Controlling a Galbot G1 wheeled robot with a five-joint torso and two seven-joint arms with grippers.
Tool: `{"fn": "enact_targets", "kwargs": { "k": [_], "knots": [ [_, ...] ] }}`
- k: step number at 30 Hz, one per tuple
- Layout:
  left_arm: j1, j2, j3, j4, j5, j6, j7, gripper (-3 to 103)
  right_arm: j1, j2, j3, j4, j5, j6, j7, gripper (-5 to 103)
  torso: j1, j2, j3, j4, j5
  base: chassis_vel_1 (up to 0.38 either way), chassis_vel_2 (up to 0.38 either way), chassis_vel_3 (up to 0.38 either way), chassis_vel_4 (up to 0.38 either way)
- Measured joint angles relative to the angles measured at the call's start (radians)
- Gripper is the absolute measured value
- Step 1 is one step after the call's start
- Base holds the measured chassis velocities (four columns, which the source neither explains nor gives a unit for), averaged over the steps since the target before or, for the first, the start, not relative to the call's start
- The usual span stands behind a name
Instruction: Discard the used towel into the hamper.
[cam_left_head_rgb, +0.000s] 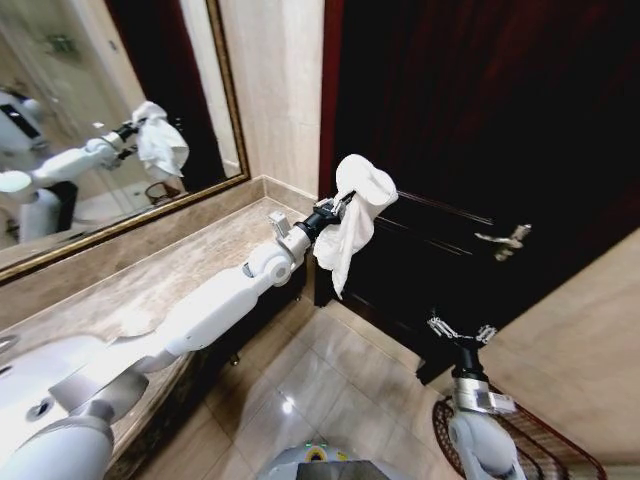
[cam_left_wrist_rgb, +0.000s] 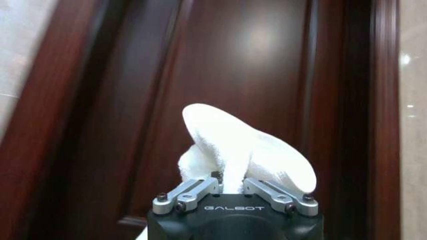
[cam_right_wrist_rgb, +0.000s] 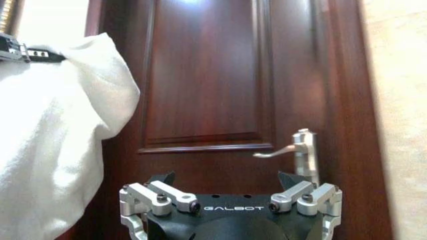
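My left arm reaches out over the end of the counter, and its gripper (cam_left_head_rgb: 337, 208) is shut on a white towel (cam_left_head_rgb: 356, 222). The towel hangs in the air in front of the dark door. In the left wrist view the towel (cam_left_wrist_rgb: 247, 150) bunches up between the closed fingers of the left gripper (cam_left_wrist_rgb: 230, 189). The hamper (cam_left_head_rgb: 548, 437), a dark reddish wire basket, stands on the floor at the lower right, partly behind my right arm. My right gripper (cam_left_head_rgb: 462, 333) is held open just above it, with nothing in it (cam_right_wrist_rgb: 227, 181). The right wrist view shows the towel (cam_right_wrist_rgb: 60, 140) off to one side.
A marble counter (cam_left_head_rgb: 180, 262) runs along the left under a framed mirror (cam_left_head_rgb: 90, 130). The dark wooden door (cam_left_head_rgb: 480, 120) with a metal lever handle (cam_left_head_rgb: 505, 240) (cam_right_wrist_rgb: 297, 147) fills the far side. Glossy tiled floor (cam_left_head_rgb: 320, 380) lies between the counter and the hamper.
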Motion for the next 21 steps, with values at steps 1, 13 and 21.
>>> {"fn": "enact_targets", "kwargs": {
  "k": [1,13,21],
  "knots": [
    [-0.001,0.000,0.001,-0.001,0.000,0.000,0.001,3,0.001,0.000,0.000,-0.001,0.000,0.000,0.000,100,0.000,0.000,0.000,0.0000,0.0000,-0.095,-0.113,-0.111,-0.093],
    [0.015,0.030,0.005,-0.063,0.007,-0.072,0.123,3,0.009,-0.001,0.005,-0.017,0.001,-0.001,0.004,100,0.000,0.000,0.000,-0.0002,0.0001,-0.128,-0.125,-0.123,-0.118],
    [0.020,0.038,0.009,-0.083,0.028,-0.080,0.141,3,0.015,0.002,0.002,-0.020,-0.001,-0.003,0.004,100,0.000,0.000,0.000,-0.0002,0.0000,-0.119,-0.124,-0.132,-0.125]
  ]
}}
